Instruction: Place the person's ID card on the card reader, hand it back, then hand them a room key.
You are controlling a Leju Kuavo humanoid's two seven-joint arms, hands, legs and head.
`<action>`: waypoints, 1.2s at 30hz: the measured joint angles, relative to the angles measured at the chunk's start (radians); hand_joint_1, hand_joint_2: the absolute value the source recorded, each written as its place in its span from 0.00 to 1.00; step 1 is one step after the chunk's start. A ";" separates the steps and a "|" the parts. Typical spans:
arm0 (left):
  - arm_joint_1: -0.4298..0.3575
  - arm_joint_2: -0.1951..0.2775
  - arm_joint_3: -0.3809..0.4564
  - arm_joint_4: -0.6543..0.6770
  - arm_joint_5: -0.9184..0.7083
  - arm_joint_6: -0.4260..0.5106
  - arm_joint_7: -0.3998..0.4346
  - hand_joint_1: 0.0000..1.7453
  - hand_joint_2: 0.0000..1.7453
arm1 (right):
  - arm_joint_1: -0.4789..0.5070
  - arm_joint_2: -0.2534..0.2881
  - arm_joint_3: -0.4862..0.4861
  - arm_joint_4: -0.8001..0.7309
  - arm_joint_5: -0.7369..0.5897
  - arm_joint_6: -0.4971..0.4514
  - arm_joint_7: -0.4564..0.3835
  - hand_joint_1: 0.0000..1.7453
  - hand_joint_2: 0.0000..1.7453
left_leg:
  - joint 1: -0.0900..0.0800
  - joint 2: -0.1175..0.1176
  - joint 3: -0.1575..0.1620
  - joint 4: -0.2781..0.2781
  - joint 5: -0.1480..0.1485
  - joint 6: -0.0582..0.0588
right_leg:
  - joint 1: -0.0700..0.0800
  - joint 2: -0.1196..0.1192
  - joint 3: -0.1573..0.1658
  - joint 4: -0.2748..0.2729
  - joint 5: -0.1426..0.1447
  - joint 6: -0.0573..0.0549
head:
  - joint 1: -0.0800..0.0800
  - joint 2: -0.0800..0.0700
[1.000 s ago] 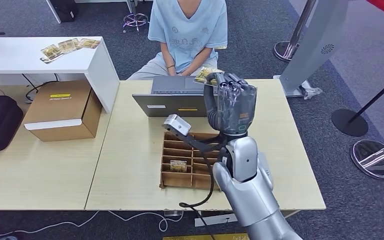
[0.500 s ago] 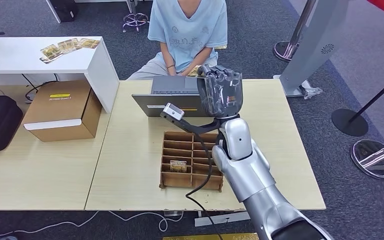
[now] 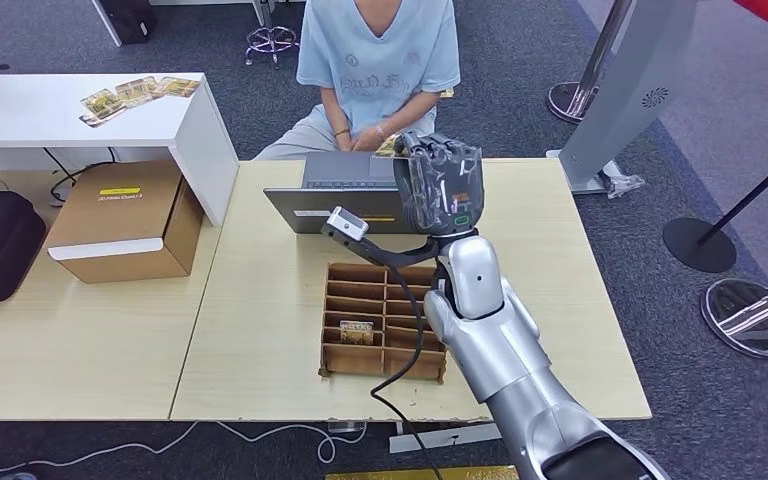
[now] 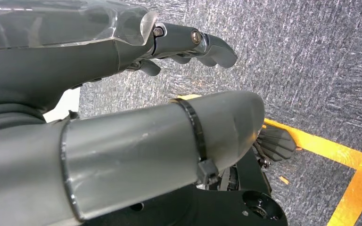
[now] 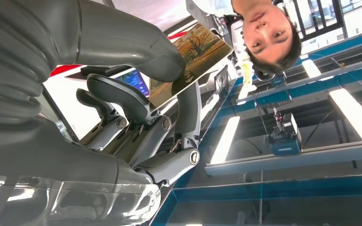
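**Right hand raised with card before seated person**

Right hand [image 3: 442,185]: dark grey fingers under a clear glossy shell, on a smooth silver arm. It pinches a thin, flat, rectangular card [image 5: 188,61] between the thick grey thumb and the darker fingers; the card face carries an autumn-toned picture. In the head view its gold edge [image 3: 388,147] shows just beyond the fingers, above the far edge of the worktop, close to the hands of the person [image 3: 375,60].

Left hand [image 4: 122,42]: hangs over speckled grey carpet, fingers loosely extended, nothing in it.

Laptop [image 3: 345,195]: grey, matt, on the far side of the worktop just beside the raised hand.

Divided tray [image 3: 360,320]: brown cardboard, rectangular cells, one cell holding a small card [image 3: 357,331]. Lies in the middle of the worktop, partly behind the arm.

Worktop [image 3: 260,300]: pale wood-grain laminate, flat, square-edged.

Cardboard box [image 3: 125,220]: plain brown, yellow label, on the adjoining worktop to the left.

White desk [image 3: 70,115]: smooth, with several gold-toned cards [image 3: 135,93] spread on it.

Room: dark grey carpet, yellow floor tape [image 4: 353,160], chrome barrier-post bases [image 3: 750,315] to the right.
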 joint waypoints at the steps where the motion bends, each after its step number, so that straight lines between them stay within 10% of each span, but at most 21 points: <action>1: 0.000 0.000 0.000 0.000 0.000 0.000 0.000 0.00 0.00 | 0.000 0.000 0.000 0.001 0.000 0.000 0.000 1.00 1.00 | 0.000 0.000 0.000 0.000 0.000 0.000 | 0.000 0.000 0.000 0.000 0.000 0.000 | 0.000 0.000; 36: 0.000 0.000 -0.007 0.000 0.000 0.000 0.000 0.00 0.00 | -0.001 0.000 -0.004 0.007 0.000 0.000 0.000 1.00 1.00 | 0.000 0.000 0.000 0.000 0.000 0.000 | 0.000 0.000 0.000 0.000 0.000 0.000 | 0.000 0.000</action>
